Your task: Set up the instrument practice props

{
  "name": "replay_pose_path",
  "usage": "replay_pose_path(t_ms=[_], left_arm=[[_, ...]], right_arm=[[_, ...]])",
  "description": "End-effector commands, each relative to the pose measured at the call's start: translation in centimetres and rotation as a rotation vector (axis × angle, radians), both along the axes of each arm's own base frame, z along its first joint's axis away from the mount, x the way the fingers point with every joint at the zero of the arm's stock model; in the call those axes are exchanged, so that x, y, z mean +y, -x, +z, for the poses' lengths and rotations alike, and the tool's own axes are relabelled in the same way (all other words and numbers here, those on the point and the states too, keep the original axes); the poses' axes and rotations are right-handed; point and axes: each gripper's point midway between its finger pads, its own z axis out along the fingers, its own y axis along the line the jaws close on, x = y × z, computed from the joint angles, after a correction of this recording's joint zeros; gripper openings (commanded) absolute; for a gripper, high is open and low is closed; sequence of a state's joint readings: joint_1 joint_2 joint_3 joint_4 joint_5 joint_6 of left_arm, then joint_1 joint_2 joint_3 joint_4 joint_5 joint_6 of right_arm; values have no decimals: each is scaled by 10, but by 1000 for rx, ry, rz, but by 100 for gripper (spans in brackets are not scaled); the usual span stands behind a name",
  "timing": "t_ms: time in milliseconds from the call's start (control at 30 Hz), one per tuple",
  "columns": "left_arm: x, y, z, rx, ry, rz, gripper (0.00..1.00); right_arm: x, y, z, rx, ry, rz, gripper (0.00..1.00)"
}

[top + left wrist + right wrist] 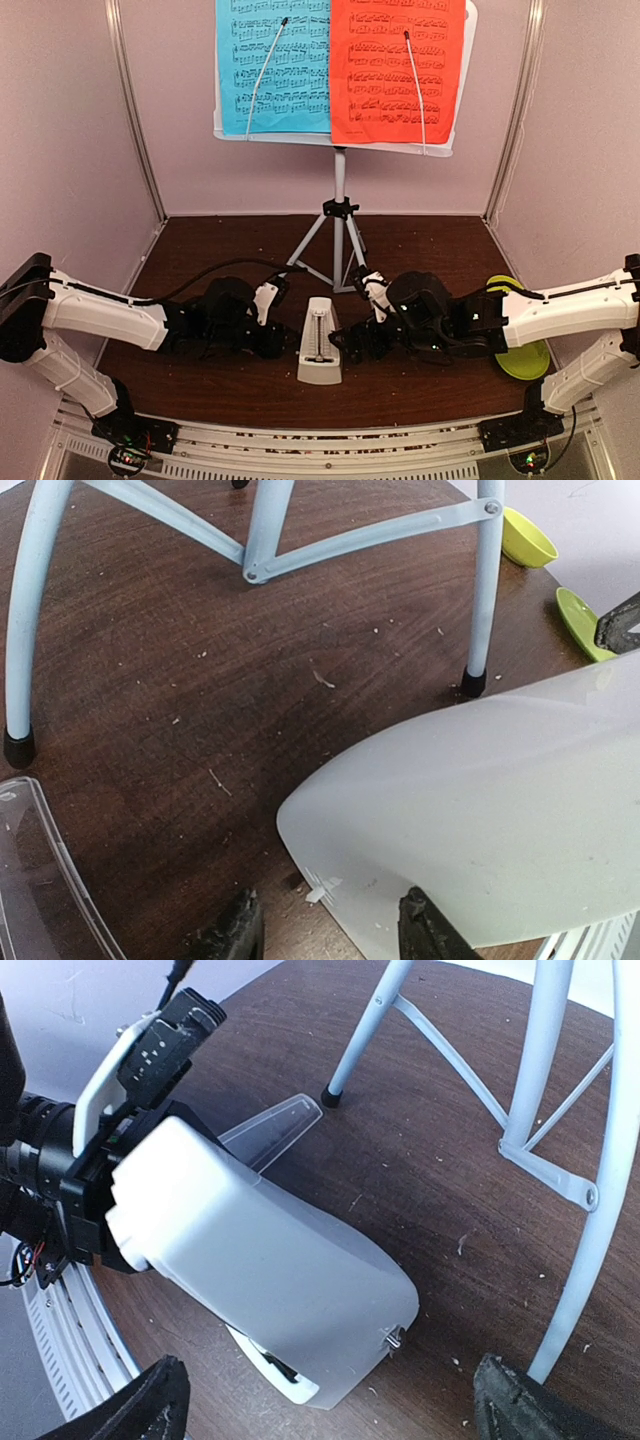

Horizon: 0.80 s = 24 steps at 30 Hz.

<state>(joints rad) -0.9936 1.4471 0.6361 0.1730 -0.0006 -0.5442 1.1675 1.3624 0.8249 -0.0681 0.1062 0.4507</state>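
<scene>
Overhead, the metronome (318, 342) stands between both grippers, in front of the stand (340, 195) that holds the blue sheet (272, 65) and the red sheet (395, 70). The wrist views show the fingers up close. The right gripper (330, 1412) is spread wide, clear of the metronome. The left gripper (332, 935) is partly spread, with the metronome's corner between its fingers and a gap beside one.

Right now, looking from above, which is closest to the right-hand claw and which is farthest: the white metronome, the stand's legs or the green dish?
1. Metronome: right beside the right gripper, on its left.
2. Stand's legs: behind it, toward the back wall.
3. Green dish: farthest, at the table's right edge, partly under that arm.
</scene>
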Motion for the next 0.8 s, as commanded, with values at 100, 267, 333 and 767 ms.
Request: replay_pose_path(t_ms=[100,267,333,767], left_arm=[[-12,-5,19,-34,47,-26,49],[-10,-5,18,-37,46,-23,49],[-10,-5,18,-37,47,-22,49],[-5,-4,17,-39,42,-15,49]], right_arm=[[23,-1,11,-5,-66,29,98],[30,-12,10,-10,-70,-19,95],[32,-14,9,-9,-83,-34,93],[27,-20,7,-11,-107,-90,65]])
